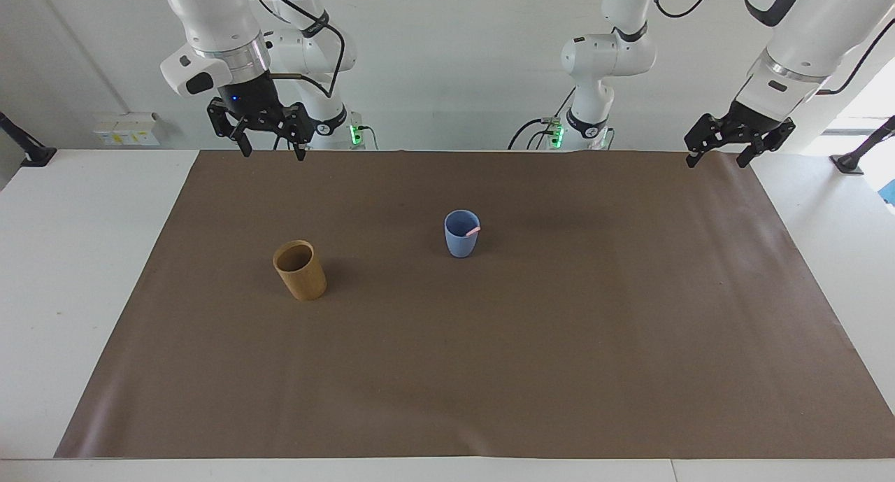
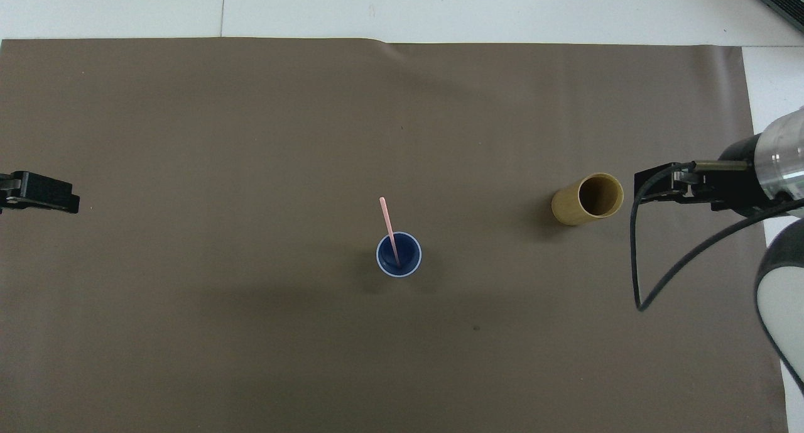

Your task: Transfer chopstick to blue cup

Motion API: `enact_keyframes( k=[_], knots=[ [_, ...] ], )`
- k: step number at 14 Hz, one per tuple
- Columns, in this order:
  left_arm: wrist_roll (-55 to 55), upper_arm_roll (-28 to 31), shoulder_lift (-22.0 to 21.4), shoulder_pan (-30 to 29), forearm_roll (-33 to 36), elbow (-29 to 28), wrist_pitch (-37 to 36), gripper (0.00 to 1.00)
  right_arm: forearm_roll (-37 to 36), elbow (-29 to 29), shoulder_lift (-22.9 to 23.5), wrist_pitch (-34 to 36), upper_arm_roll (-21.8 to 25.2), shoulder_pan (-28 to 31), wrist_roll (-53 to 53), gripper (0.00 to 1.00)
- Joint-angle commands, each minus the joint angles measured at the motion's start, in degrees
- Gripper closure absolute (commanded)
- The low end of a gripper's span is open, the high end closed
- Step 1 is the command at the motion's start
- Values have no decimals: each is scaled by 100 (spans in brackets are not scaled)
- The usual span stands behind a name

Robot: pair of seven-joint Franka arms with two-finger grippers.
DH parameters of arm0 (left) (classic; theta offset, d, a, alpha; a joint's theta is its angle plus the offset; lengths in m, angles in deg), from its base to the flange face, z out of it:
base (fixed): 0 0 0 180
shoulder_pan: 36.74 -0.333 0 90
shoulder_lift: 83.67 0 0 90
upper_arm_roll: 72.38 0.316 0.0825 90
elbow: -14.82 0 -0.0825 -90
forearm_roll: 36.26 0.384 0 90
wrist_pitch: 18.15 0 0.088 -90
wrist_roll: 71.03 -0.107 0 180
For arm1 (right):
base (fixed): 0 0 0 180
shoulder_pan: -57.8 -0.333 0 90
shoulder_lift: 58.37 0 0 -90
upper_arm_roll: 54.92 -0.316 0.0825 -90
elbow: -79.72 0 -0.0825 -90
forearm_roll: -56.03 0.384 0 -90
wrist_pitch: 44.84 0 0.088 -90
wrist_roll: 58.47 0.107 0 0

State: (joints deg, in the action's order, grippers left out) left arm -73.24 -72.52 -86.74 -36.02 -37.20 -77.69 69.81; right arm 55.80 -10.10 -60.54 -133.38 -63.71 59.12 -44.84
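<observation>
Chopstick (image 2: 389, 227) stands in blue cup (image 1: 461, 241), well apart from R gripper (image 1: 267, 140) and L gripper (image 1: 724, 150); both open, empty.

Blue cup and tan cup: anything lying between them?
Nothing. Between the blue cup, which holds the chopstick, and the tan cup there is only bare brown mat; overhead and facing views both show it.
</observation>
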Motion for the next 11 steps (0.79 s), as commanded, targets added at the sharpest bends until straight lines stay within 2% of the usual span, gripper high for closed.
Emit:
enact_keyframes(
  k=[1,11],
  knots=[
    [54,-12,-106,-28,-20,-65,-59,0,137,-95,-98,47,-36,52,-159,0],
    [54,-3,-106,-28,-20,-74,-59,0,137,-123,-108,30,-36,61,-432,0]
  ],
)
